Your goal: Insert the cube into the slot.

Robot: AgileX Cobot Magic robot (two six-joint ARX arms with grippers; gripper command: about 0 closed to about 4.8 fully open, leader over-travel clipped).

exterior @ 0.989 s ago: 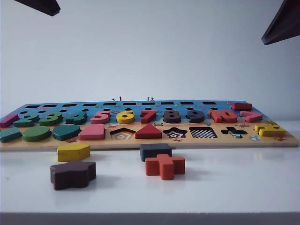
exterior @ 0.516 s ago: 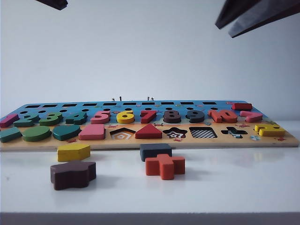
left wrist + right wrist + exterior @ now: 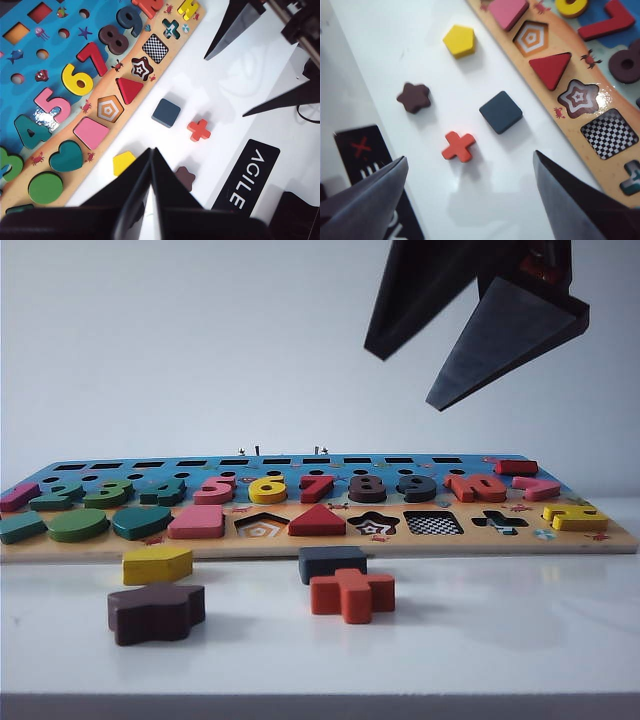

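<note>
Right tool point(image 3: 430, 375) wide open, empty, left tool point(image 3: 151, 155) closed

White bench point(image 3: 520, 640) carrying puzzle board point(image 3: 320, 540) and loose blocks.
At board's 6 o'clock: yellow pentagon point(image 3: 156, 565), navy cube point(image 3: 331, 562), orange cross point(image 3: 351, 594), brown flower block point(image 3: 155, 612).

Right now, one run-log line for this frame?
phase: approach | right end effector: open, above bench | left end effector: shut, raised above table | cube: on table, untouched | checkered slot: empty
</note>
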